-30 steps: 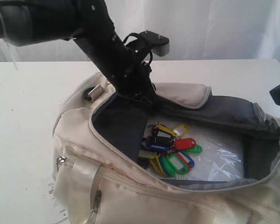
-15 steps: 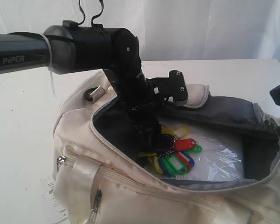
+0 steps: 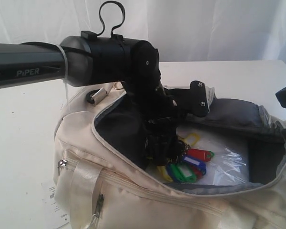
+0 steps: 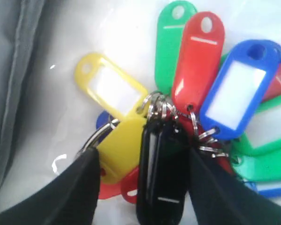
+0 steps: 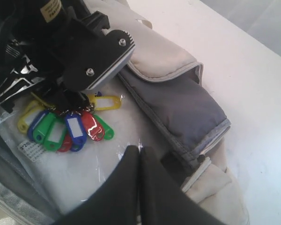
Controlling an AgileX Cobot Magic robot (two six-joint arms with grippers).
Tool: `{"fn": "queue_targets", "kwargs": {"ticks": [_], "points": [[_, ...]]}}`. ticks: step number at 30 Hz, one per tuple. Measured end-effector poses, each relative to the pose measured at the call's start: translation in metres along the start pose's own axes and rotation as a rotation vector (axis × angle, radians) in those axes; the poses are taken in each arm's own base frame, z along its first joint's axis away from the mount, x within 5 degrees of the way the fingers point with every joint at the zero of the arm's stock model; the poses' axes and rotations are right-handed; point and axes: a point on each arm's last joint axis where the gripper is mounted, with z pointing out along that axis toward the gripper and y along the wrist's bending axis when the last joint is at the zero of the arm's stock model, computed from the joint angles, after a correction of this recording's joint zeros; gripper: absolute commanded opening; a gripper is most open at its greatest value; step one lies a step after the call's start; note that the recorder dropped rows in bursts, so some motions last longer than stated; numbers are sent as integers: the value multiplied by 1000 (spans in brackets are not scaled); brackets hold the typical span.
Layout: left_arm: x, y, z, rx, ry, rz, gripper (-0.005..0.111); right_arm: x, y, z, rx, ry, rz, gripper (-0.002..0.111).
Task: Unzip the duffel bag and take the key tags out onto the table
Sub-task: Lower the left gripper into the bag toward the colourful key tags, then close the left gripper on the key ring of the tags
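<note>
The cream duffel bag (image 3: 133, 200) lies unzipped on the white table (image 3: 24, 105), its dark grey lining showing. Inside it the key tags (image 3: 188, 169) rest in a bunch on their metal rings. My left gripper (image 3: 159, 155) reaches down into the bag from above. In the left wrist view it (image 4: 143, 154) is open, its two fingers standing either side of a black tag and a yellow tag of the bunch (image 4: 196, 79). My right gripper (image 5: 139, 150) is shut, with its tips over the bag's inside near the folded-back flap (image 5: 178, 98). The tags (image 5: 70, 129) lie beyond it.
A clear plastic packet (image 3: 224, 164) lies flat under the tags on the bag's floor. A white barcode paper label (image 3: 55, 202) sits on the table by the bag's front left corner. A pale curtain hangs behind the table.
My left arm has come down into the open bag and its jaws have opened. They now stand around the bunch, which has shifted a little to the right.
</note>
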Motion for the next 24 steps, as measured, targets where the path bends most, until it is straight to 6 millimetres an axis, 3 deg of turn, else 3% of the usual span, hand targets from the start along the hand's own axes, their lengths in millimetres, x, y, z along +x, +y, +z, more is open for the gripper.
{"fn": "queue_targets", "kwargs": {"ticks": [7,15,19,24], "points": [[-4,-4,1,15,0,-19,0,0,0,0,0,1,1,0],[-9,-6,-21,-4,-30,-37,0,0,0,0,0,2,2,0],[-16,-9,-56,-62,-85,-20,0,0,0,0,0,2,2,0],[-19,-12,-80,-100,-119,-10,0,0,0,0,2,2,1,0]]}}
